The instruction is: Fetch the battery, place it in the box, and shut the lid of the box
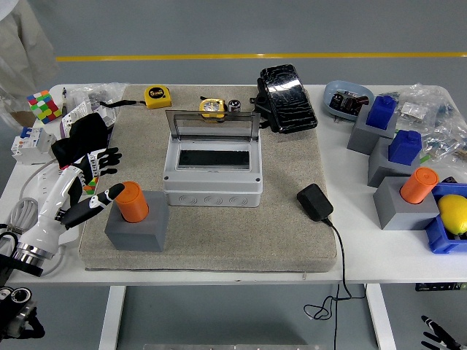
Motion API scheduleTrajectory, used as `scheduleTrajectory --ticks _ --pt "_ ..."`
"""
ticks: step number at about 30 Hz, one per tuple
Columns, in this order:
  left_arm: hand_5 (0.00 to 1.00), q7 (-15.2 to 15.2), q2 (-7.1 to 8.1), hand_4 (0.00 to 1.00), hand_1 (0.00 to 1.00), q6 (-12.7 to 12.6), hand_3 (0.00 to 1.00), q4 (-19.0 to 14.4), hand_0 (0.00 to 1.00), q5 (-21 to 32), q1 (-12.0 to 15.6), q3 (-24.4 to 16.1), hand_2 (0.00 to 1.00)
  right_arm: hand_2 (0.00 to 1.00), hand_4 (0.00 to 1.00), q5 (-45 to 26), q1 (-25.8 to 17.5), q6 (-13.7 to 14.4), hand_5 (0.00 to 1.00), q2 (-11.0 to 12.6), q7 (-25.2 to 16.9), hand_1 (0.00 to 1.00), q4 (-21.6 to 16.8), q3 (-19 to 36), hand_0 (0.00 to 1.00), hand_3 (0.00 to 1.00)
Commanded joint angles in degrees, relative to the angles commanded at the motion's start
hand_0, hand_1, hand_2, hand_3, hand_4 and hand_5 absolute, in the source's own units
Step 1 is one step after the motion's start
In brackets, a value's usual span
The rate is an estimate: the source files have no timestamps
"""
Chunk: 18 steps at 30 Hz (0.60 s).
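So the battery (132,201), the orange cylinder, is standing upright in a gray block (136,227), just left of the gray box (212,187) and a little nearer the front edge. The box is sitting in the middle of a beige mat (284,240), and its clear lid (211,125) is standing open at the back, so the inside is showing.

The left hand (82,186) is coming in from left of the box and is sitting right next to the battery. Its fingers (103,158) are spreading out and aren't gripping anything. One black fingertip is pointing at the battery's side, but I honestly can't tell if it's touching or just beside it.

Just right of the box, a black power adapter (314,202) is lying on the mat, with its cable trailing off the worktop's (365,271) front edge. Behind the box, two yellow tape measures (157,95) and a black case (287,98) are sitting. Well to the right of the box, a second orange cylinder (419,184) is standing in another gray block, beside a lemon (454,213) in a blue tray. Far left of the box, a puzzle cube (41,106) is resting.

The right hand (438,334) is only just peeking in at the bottom right, below the worktop, so I can't tell what its grip is doing.
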State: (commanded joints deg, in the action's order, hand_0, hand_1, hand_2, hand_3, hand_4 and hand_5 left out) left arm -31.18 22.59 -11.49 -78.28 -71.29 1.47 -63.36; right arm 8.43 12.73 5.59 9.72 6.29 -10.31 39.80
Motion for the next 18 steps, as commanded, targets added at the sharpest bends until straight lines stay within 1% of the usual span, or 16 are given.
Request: scheduleTrajectory --ticks 4,5,10,11,16,17,18 --pt "0.354 -0.1 -0.54 0.998 0.807 -0.6 0.841 0.9 0.705 -0.7 -0.8 1.3 0.838 0.670 0.918 -0.5 0.1 0.0 0.490 0.0 -0.2 0.691 0.0 -0.5 0.624 0.551" --pt "0.185 -0.1 -0.66 0.998 0.790 -0.8 0.817 1.3 0.688 -0.7 -1.0 1.6 0.808 0.670 0.919 -0.5 0.2 0.0 0.490 0.0 -0.2 0.691 0.0 -0.5 0.625 0.552" --pt "0.185 -0.5 -1.14 0.998 0.790 -1.5 0.817 2.7 0.688 -1.3 -2.2 2.8 0.808 0.670 0.919 -0.6 0.2 0.0 0.490 0.0 -0.2 0.691 0.0 -0.5 0.625 0.552" --pt "0.069 -0.7 -1.22 0.998 0.744 -1.7 0.798 2.9 0.650 -1.5 -2.4 3.1 0.766 0.671 0.919 -0.7 0.2 0.0 0.490 0.0 -0.2 0.691 0.0 -0.5 0.624 0.551" --pt "0.069 -1.4 -1.67 0.998 0.744 -2.2 0.798 3.7 0.650 -1.1 -3.0 4.3 0.766 0.671 0.919 -0.5 0.1 -0.1 0.490 -0.1 -0.1 0.691 0.0 -0.3 0.624 0.551" --pt "0.002 -1.6 -1.79 0.998 0.690 -2.3 0.748 3.9 0.576 -1.0 -3.1 4.5 0.713 0.670 0.919 -0.4 0.1 -0.1 0.490 -0.1 -0.1 0.691 0.0 -0.3 0.625 0.551" --pt "0.002 -1.8 -1.89 0.998 0.690 -2.4 0.748 4.0 0.576 -0.8 -3.1 4.6 0.713 0.670 0.919 -0.4 0.1 -0.1 0.490 -0.1 -0.1 0.691 0.0 -0.3 0.625 0.551"
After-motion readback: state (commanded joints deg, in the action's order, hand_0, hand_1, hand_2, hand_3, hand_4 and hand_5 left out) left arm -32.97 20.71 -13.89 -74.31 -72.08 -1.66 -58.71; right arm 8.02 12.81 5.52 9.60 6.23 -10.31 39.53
